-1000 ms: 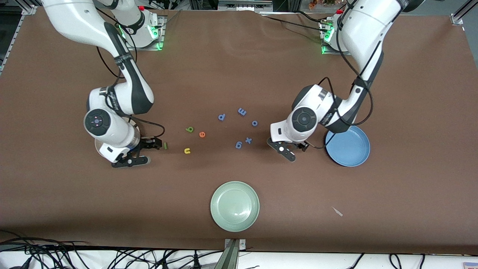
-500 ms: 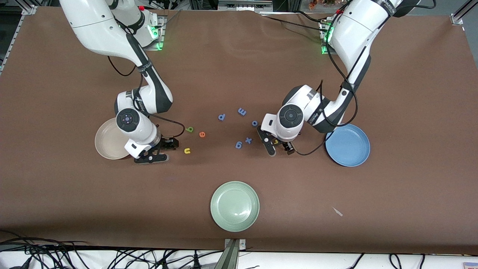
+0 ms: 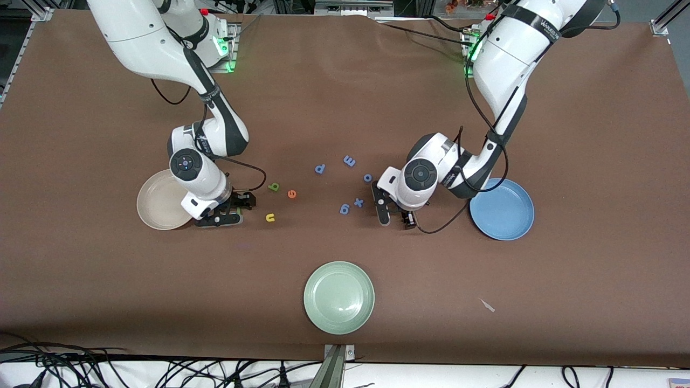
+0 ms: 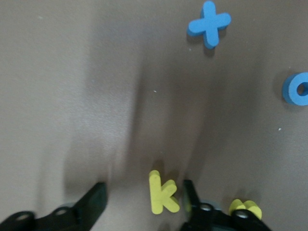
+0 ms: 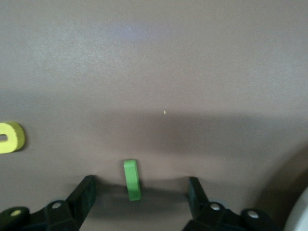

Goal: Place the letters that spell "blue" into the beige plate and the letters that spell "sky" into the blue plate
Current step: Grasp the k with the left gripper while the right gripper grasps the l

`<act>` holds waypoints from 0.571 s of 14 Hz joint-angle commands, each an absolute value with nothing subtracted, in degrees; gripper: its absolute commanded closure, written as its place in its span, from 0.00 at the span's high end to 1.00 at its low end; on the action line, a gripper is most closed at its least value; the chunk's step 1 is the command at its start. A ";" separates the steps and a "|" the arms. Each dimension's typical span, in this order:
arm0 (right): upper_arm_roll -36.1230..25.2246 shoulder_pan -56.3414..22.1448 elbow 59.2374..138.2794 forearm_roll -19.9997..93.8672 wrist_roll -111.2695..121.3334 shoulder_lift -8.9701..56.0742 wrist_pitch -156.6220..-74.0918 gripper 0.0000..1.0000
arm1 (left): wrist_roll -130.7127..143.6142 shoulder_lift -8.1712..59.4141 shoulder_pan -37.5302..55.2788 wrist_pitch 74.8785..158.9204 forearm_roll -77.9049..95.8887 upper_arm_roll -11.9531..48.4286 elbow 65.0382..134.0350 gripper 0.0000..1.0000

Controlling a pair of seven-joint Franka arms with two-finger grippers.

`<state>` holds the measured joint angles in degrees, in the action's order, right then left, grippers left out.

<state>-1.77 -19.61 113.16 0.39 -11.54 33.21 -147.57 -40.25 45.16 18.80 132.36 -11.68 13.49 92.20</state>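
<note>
In the lower centre of the front view, the pale green plate (image 3: 338,297) is lying alone, nearest to the camera.

Higher, at mid-height, both arms are bending down with the wrists low over the table. The right gripper (image 3: 233,209) is standing just beside the beige plate (image 3: 156,207), its jaws spread on both sides of the green l (image 5: 132,179), not pinching it. The yellow u (image 3: 270,217) is lying near it. The left gripper (image 3: 396,215) is reaching down between the blue plate (image 3: 501,210) and the blue x (image 3: 358,202); its jaws are spread around the yellow k (image 4: 163,192), one finger almost touching it. A second yellow letter (image 4: 245,208), which I cannot read, is lying outside that finger.

Compared with one second ago, you are seeing the right arm still partly over the beige plate, and the left gripper closer to the x.

Counting: three plates, all holding no letters; five blue letters, the x, g (image 3: 344,208), o (image 3: 367,177), p (image 3: 320,168) and m (image 3: 349,160); one green b (image 3: 274,187); one orange e (image 3: 291,193).
</note>
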 commanded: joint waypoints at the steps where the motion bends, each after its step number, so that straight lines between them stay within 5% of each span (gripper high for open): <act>1: -1.76 -19.69 115.31 1.41 -11.25 30.94 -147.83 0.64 | -41.05 46.23 19.07 132.36 -13.62 13.80 91.23 0.20; 3: -1.41 -19.69 115.31 1.41 -11.43 31.02 -147.66 0.52 | -41.13 45.79 18.90 131.93 -13.62 13.80 91.23 0.00; 7: -1.14 -19.69 115.40 1.41 -11.69 31.46 -148.01 0.31 | -40.69 43.00 18.20 128.52 -13.19 13.62 90.35 0.00; 8: -1.14 -19.69 115.40 1.41 -11.86 31.46 -148.01 0.19 | -40.61 40.63 17.58 123.88 -12.92 13.54 90.26 0.00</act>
